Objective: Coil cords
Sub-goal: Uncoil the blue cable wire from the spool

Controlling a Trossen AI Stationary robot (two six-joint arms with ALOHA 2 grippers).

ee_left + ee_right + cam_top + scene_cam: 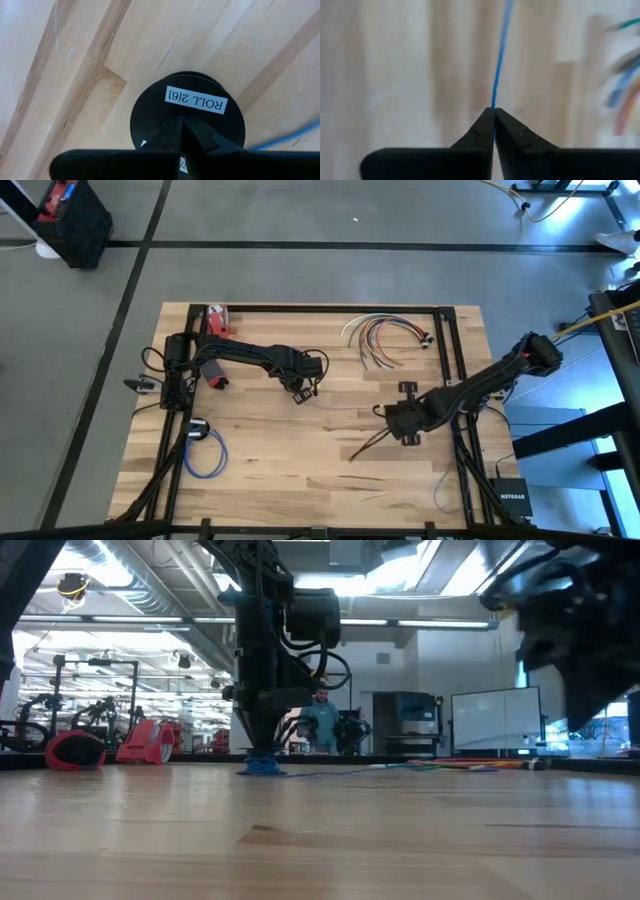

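Pinching a thin blue cord between closed fingers, right hand low over the table near its right side, the cord running taut away from the fingertips across the pale wood. Pressing down at the table's middle, left hand with fingers shut tight together, tips set against a black round disc bearing a white label. Showing in the low view as a small blue bundle under that left hand, with a thin line trailing off along the wood. Lying fanned out near the far edge of the table, loose cords in red, orange, white and grey, well apart from both hands. Resting near the left front corner, a coiled blue cord beside a small dark piece.
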